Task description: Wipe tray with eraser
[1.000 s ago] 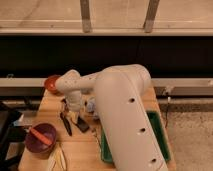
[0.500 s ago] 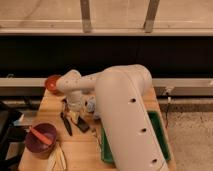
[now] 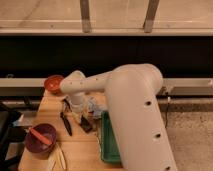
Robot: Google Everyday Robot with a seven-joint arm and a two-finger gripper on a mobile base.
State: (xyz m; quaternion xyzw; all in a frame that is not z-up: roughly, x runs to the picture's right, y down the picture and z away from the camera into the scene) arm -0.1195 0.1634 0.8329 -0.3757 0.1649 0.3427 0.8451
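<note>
Camera view shows the white arm (image 3: 132, 115) reaching from the lower right up and left over the wooden table (image 3: 80, 150), wrist bent down. The gripper (image 3: 77, 109) hangs low above the tabletop, and I cannot tell whether it is open or closed. The eraser (image 3: 86, 125) – a small dark block – lies on the table just below it, beside the green tray (image 3: 109, 145). Compared with the earlier frames, arm and eraser sit further to the right.

The gripper (image 3: 78, 106) hung low over the wooden table (image 3: 80, 152). The dark eraser (image 3: 86, 125) lay just in front of it, the green tray (image 3: 106, 145) beside the eraser, and a purple bowl (image 3: 40, 141) well apart on the opposite side.
</note>
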